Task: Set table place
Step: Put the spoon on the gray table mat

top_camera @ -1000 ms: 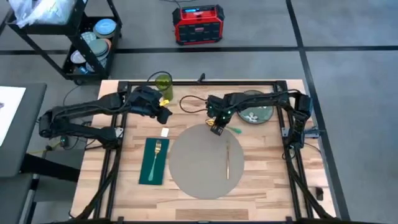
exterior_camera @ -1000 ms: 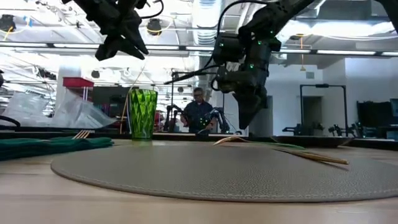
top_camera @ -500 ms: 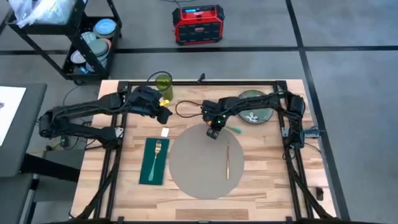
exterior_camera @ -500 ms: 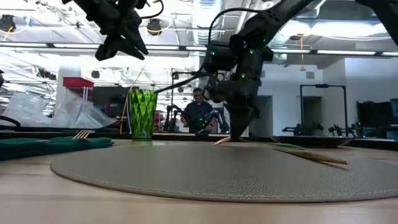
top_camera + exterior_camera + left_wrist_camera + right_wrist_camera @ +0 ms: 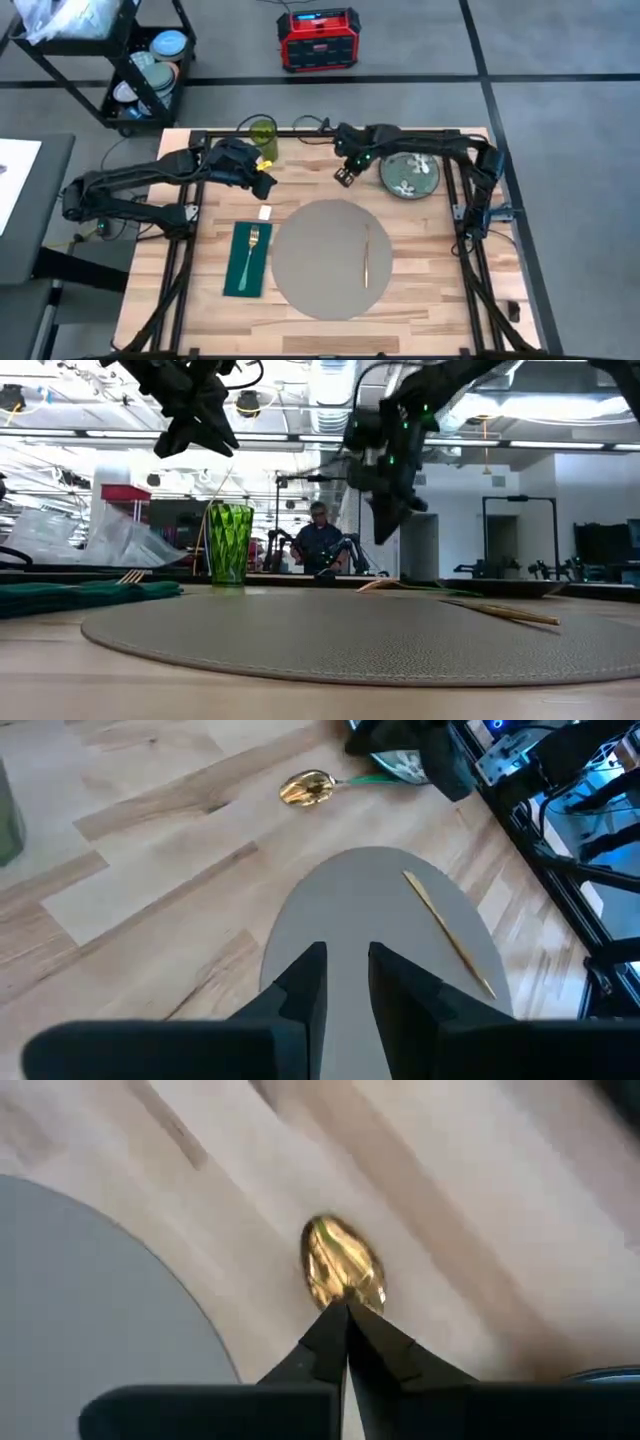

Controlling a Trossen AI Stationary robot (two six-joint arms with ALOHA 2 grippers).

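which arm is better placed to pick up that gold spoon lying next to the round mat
The right. In its wrist view the right gripper hangs directly above the gold spoon, fingers together. The spoon lies on the table just beyond the round mat. The left gripper waits near the green glass.

no readable text anywhere, red box's (image 5: 318, 38) panel perhaps too small

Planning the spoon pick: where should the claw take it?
Take the spoon by its thin green handle, from straight above, closing across it. It lies flat on the table, so a side approach looks poor, and the gold bowl is wide and rounded.
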